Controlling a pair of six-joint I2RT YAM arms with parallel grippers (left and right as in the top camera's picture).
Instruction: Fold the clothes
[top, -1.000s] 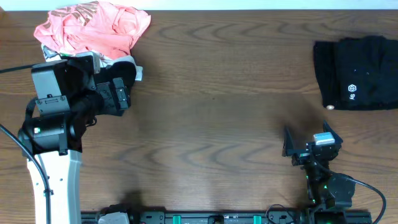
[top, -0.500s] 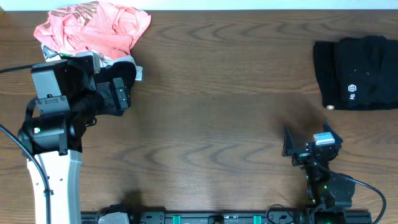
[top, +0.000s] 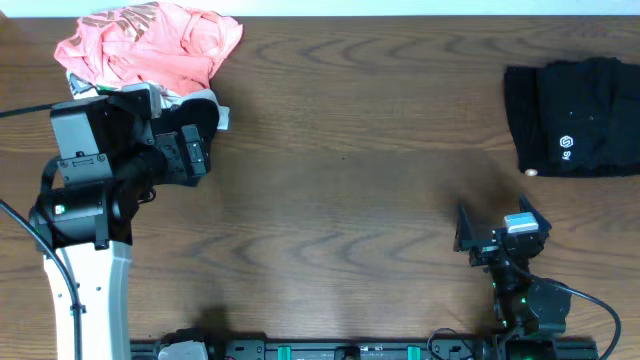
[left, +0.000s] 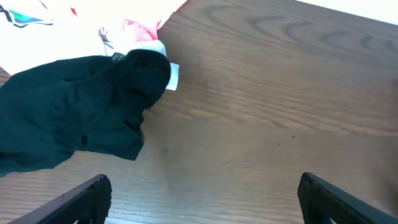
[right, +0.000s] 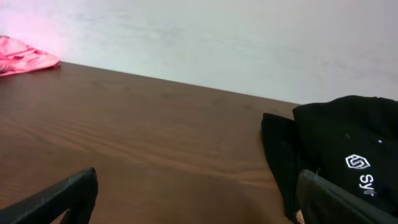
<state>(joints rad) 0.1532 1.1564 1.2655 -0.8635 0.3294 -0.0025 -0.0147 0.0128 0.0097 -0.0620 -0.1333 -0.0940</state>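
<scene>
Both your jaws gape empty; crumpled pink cloth (top: 150, 45) upper left, folded black garment (top: 575, 118) upper right, wood-grained desk (top: 350, 180).

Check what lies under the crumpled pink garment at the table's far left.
White fabric shows beneath the crumpled pink garment, beside a black garment. Anything deeper is covered.

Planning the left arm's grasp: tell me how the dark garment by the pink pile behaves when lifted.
The dark garment lies in crumpled folds, so it will probably hang limp. It looks thin, likely light. It seems to touch the pink pile, which might drag.
</scene>
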